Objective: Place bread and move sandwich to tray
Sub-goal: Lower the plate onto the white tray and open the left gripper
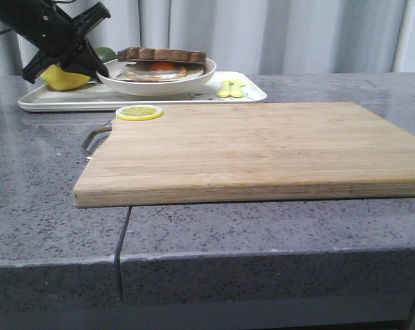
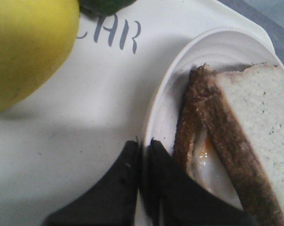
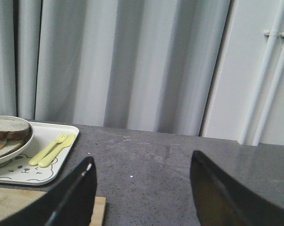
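Note:
The sandwich [image 1: 161, 62] lies in a round white dish [image 1: 159, 84] on the white tray [image 1: 125, 100] at the back left. Its top is the brown-crusted bread [image 1: 163, 53]; fried egg with orange yolk shows beneath. My left gripper [image 1: 99, 69] is at the dish's left edge. In the left wrist view that gripper [image 2: 143, 143] is shut on the dish rim [image 2: 179, 61], one finger inside and one outside, beside the bread [image 2: 259, 108]. My right gripper [image 3: 141, 169] hangs open and empty over the grey counter, well to the right of the tray [image 3: 48, 172].
A wooden cutting board [image 1: 262, 148] fills the middle of the counter, a lemon slice [image 1: 139, 112] on its far left corner. On the tray lie a whole lemon [image 1: 64, 79], something green [image 1: 106, 52], and a yellow fork and spoon [image 1: 231, 87]. Grey curtains hang behind.

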Available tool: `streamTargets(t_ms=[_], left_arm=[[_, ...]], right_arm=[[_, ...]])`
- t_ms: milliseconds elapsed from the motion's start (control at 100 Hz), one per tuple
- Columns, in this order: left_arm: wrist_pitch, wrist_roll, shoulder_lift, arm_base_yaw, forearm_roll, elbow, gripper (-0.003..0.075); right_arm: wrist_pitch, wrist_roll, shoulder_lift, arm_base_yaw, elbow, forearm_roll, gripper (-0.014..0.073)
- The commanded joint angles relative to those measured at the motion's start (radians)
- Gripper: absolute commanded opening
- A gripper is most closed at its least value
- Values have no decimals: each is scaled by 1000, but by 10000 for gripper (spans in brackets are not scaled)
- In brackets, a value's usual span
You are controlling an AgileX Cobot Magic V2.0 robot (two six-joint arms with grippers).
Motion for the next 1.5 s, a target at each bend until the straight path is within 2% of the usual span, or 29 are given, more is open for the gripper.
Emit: streamTargets(t_ms=[0,780,870,1040,1140,1390,1490], left_arm=[[-42,-15,-52,-7,-64,-39,-20],[-43,-15,-37,-7,-69,-39,-13],[-43,-15,-37,-7,-67,-39,35],[-37,-15,-37,-7,-61,-39,207],[-37,-15,-37,-7,-61,-39,272],[-32,-15,-47,-1,-23,-45,285],[12,-15,-48,-1,12,-82,285]], right_arm=[[22,-8,1,-7,-25,-30,445],[22,-8,1,-7,-25,-30,445],[22,-8,1,-7,-25,-30,445],[20,-8,1,-7,-25,-30,445],[20,-8,1,-7,-25,-30,445],[16,-8,1,-7,-25,-30,445],[14,-8,1,-7,-25,-30,445]])
